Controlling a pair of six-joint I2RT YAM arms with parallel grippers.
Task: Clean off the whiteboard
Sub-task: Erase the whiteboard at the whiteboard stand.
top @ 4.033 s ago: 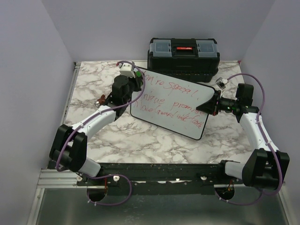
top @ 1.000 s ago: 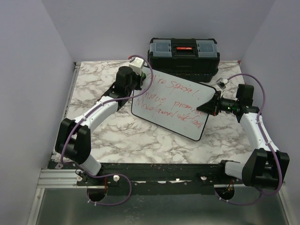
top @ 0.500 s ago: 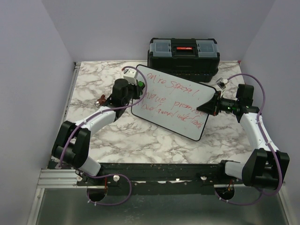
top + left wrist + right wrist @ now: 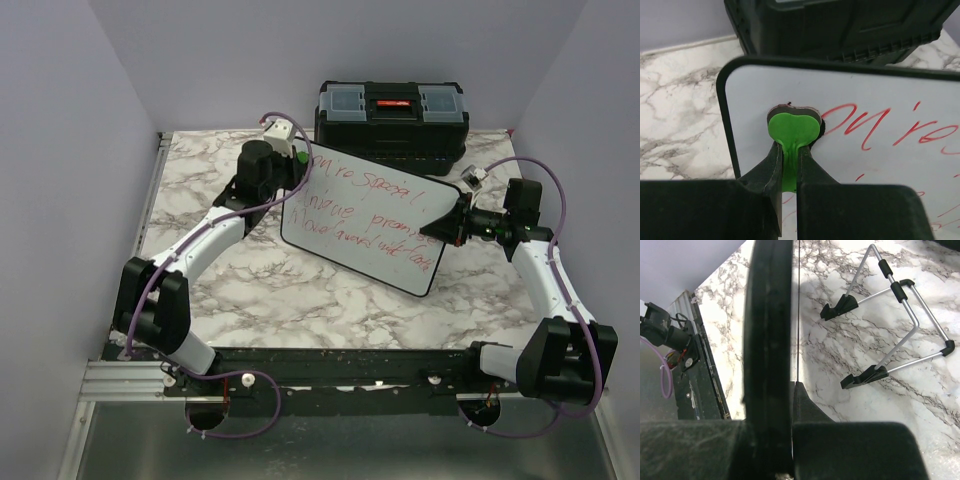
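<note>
While on whiteboard [image 4: 855, 87], green eraser [image 4: 794, 131].

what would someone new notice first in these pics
The whiteboard, covered in red handwriting, sits mid-way across the table, its right edge clamped in the right pincer. The left pincer is shut on a green pad held against the board's top left corner, beside the first red word. A black toolbox sits behind, at the far edge.

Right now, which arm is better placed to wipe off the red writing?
Left: left gripper holds a green eraser on the whiteboard beside the writing; right gripper only clamps its edge.
</note>
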